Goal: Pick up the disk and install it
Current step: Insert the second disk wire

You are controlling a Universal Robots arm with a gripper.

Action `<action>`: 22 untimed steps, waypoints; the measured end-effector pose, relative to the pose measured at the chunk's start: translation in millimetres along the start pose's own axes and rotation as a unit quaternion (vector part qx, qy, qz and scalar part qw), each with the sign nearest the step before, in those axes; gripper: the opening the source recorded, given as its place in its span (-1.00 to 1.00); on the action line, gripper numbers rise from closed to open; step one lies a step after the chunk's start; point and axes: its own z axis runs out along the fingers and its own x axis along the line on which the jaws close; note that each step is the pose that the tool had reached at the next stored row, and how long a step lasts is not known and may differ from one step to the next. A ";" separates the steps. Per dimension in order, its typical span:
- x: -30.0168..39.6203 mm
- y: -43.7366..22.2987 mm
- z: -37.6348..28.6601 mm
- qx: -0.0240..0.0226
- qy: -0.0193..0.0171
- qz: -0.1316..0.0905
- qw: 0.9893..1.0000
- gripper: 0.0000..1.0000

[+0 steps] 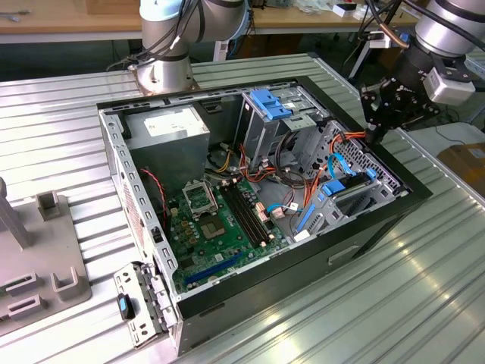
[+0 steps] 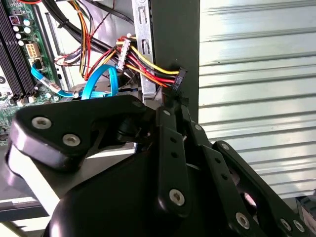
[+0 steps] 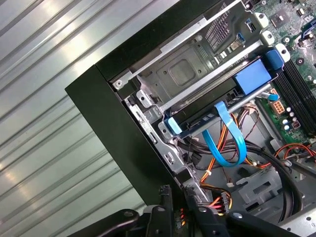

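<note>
The disk, a dark body in a bright blue carrier, sits in the drive bay at the corner of the open computer case. In the exterior view the disk shows low at the case's right side. A blue flat cable loops away from it. My gripper hangs over the case's right rim, a little beyond the disk. In the second wrist view my gripper is closing on a black power connector with yellow, red and orange wires. Those wires run to a white plug.
A fixed blue bracket tops the silver drive cage. The motherboard lies on the case floor with cable bundles beside it. A second arm's base stands behind the case. Grey fixtures sit on the ribbed metal table.
</note>
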 end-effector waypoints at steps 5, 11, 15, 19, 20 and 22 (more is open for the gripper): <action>0.0 0.0 0.0 0.000 0.000 0.000 1.000 -0.68; 0.4 -0.4 -4.5 0.000 0.000 0.000 1.000 -0.68; 0.7 -0.9 -9.9 0.001 0.000 0.000 1.000 -0.68; 0.7 -0.9 -10.4 0.001 0.000 0.000 1.000 -0.68; 0.4 -0.6 -10.5 0.001 0.000 0.000 1.000 -0.68; -2.2 1.3 -10.9 0.001 0.000 0.000 1.000 -0.68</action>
